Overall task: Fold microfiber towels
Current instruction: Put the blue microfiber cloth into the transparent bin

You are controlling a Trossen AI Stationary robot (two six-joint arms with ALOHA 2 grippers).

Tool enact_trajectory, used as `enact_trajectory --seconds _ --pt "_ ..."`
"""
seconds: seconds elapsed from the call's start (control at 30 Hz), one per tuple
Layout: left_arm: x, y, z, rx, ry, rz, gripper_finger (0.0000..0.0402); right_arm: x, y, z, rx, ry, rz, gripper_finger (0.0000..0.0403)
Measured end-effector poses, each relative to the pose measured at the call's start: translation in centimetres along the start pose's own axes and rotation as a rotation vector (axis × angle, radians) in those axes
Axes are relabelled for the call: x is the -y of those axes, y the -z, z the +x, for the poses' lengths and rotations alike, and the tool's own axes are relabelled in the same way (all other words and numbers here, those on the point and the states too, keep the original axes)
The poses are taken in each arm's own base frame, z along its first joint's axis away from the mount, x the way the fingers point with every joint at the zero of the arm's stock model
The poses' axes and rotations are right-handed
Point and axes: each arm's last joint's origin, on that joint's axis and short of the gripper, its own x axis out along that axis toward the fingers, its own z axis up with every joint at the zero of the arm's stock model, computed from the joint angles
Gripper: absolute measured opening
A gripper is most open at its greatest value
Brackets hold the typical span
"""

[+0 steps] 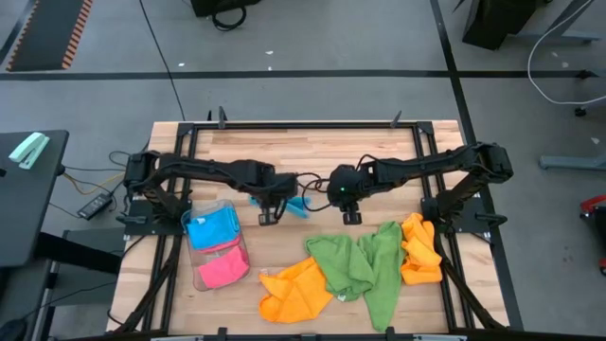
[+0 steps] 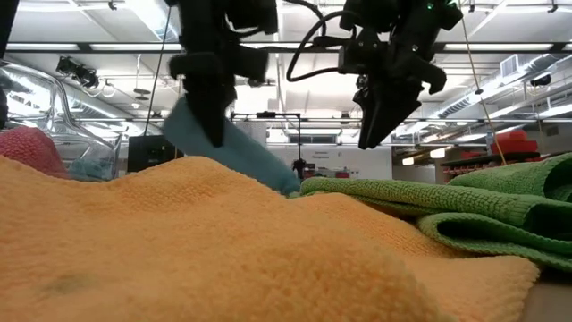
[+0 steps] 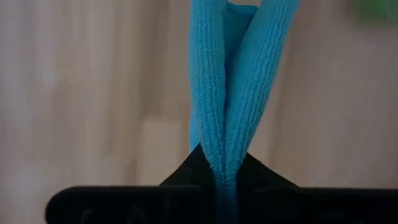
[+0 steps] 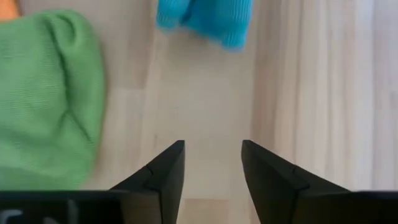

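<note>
Pinching a sky blue towel (image 3: 227, 93) between its fingers, the left gripper (image 1: 268, 217) is hanging over the middle of the table (image 1: 312, 147), the cloth draped in a doubled fold and trailing rightward toward the other arm. Just to its right, the right gripper (image 1: 352, 217) is hovering with its fingers parted and nothing between them, the blue towel's free end lying on the wood ahead of it. Further left, a clear tray (image 1: 242, 256) is holding a blue cloth (image 1: 212, 227) and a pink cloth (image 1: 222, 270), which look finished. Along the near edge, an orange towel (image 1: 295, 292), green towels (image 1: 362, 267) and another orange towel (image 1: 420, 251) are lying crumpled and overlapping, so most of the folding seems to be waiting.
</note>
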Motion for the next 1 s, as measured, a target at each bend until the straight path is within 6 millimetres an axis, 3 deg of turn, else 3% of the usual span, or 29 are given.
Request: enact_trajectory --seconds 0.17,0.43,0.67,0.83,1.0 --pt "1.1 0.4 -2.4 -0.096 -0.187 0.101 0.0024 0.8 -0.3 0.0 0.039 0.038 -0.001 0.0161" --pt "4.0 1.4 -4.9 -0.166 -0.218 0.156 0.0019 1.6 -0.3 0.1 0.048 0.052 0.024 0.0160" --pt "6.8 3.7 -6.5 -0.275 -0.320 0.128 0.0018 1.5 -0.4 0.1 0.056 0.049 0.049 0.0160" --pt "9.5 4.7 -7.0 -0.222 -0.383 0.178 0.0018 1.4 -0.5 0.0 0.063 0.026 0.091 0.0160" --pt "12.6 5.3 -5.9 -0.225 -0.424 0.295 0.0018 1.4 -0.7 0.0 0.086 0.025 0.124 0.0160"
